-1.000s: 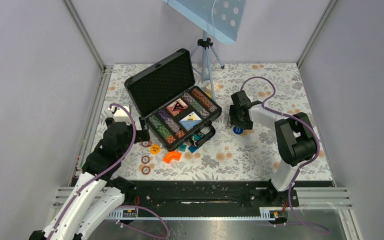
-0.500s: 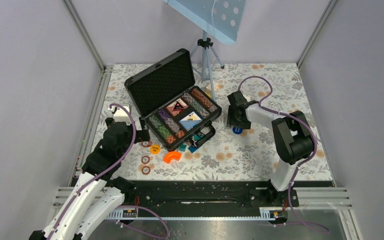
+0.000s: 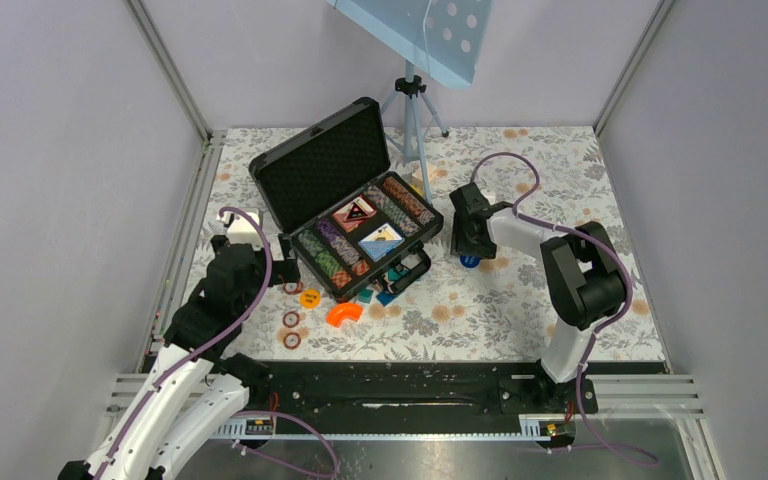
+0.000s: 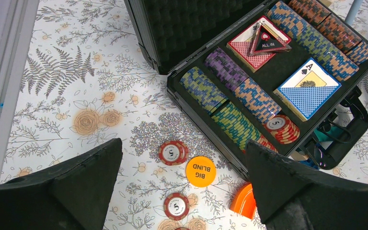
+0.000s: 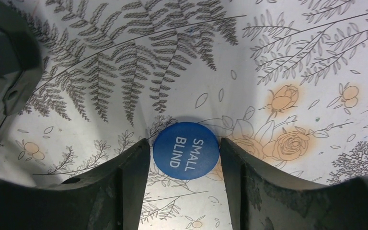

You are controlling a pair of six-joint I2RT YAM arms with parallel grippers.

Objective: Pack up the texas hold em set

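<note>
Blue SMALL BLIND chip (image 5: 186, 150) lies between right pincer (image 5: 184, 143) jaws, grip unclear; left pincer (image 4: 182, 143) gapes.

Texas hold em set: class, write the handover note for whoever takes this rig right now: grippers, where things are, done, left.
Left gripper: open, empty, above loose red chips and the BIG BLIND button beside the briefcase.
Right gripper: fingers flank the SMALL BLIND button on the table; grip unconfirmed.
Done: chip rows, red deck and blue deck sit in the open briefcase.
Left: both buttons, loose chips, shut the briefcase.
</note>
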